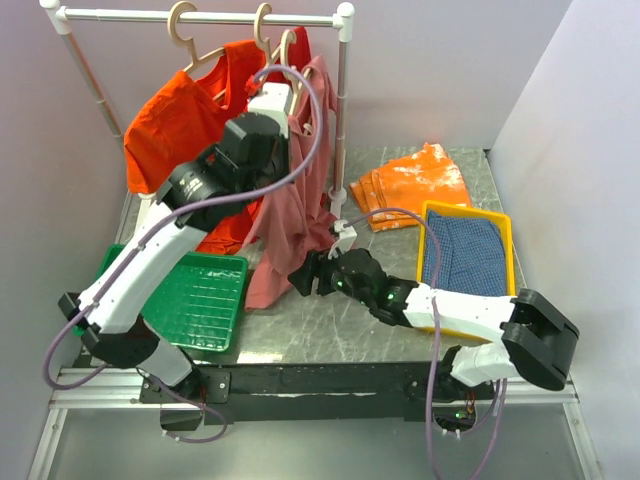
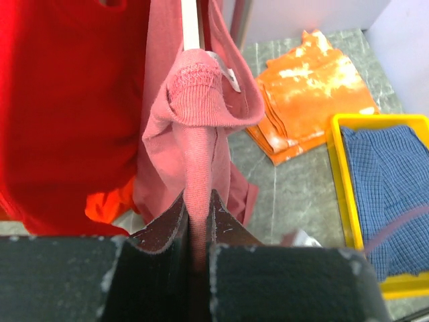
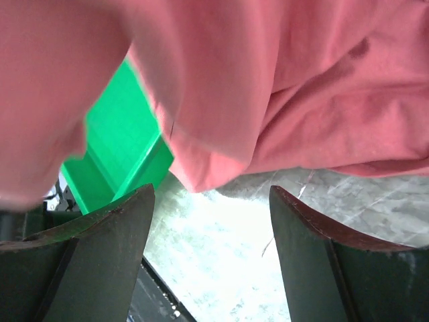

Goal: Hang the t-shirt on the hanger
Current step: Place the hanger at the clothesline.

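Far left, a green tray (image 1: pixel 205 300) sits on the table, and above it an orange-red shirt (image 1: pixel 175 125) hangs from the white rail (image 1: pixel 200 17). Next over, the left gripper (image 2: pixel 198 201) is raised to rail height; we see its jaws pressed narrow on a fold of the t-shirt (image 1: pixel 295 200), pinching it just below the ribbed collar. The collar is bunched over the end of a pale bar, which we take for an arm of the hanger (image 1: pixel 288 45). The white label shows beside it, and the body drapes down with its hem on the table by the green tray. We cannot tell how far the hanger sits inside the shirt. Low at the hem, the right gripper (image 3: pixel 211 194) stands wide apart with nothing between the fingers; only bare table shows there. Further right lie a folded orange cloth (image 1: pixel 415 185) and a yellow tray (image 1: pixel 505 225) holding blue checked cloth (image 1: pixel 465 255).
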Tool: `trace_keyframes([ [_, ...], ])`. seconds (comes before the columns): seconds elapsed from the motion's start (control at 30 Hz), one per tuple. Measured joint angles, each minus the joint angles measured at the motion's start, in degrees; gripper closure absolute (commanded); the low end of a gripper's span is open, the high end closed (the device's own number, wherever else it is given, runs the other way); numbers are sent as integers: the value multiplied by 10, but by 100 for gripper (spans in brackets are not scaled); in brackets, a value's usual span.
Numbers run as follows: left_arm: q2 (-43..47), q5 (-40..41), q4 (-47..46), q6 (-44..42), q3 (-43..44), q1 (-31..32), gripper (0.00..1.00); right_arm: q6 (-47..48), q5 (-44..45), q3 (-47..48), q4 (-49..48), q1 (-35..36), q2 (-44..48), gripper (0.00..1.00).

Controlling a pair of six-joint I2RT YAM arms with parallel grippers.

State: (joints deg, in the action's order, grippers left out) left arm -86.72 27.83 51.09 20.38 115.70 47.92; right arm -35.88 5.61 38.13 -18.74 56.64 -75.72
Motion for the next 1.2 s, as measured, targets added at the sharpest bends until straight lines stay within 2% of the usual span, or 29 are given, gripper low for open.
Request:
trace_keyframes([
  [0.3,-71,-55,0,-30,90,-78,99,9,34,-1,21,0,79,23],
  [0.57,-129,-81,-7,-47,153,-84,99,13,59,-25,41,0,117,23],
  [1.2,-172,-114,-47,-48,160,-119,98,12,68,-40,54,0,139,23],
])
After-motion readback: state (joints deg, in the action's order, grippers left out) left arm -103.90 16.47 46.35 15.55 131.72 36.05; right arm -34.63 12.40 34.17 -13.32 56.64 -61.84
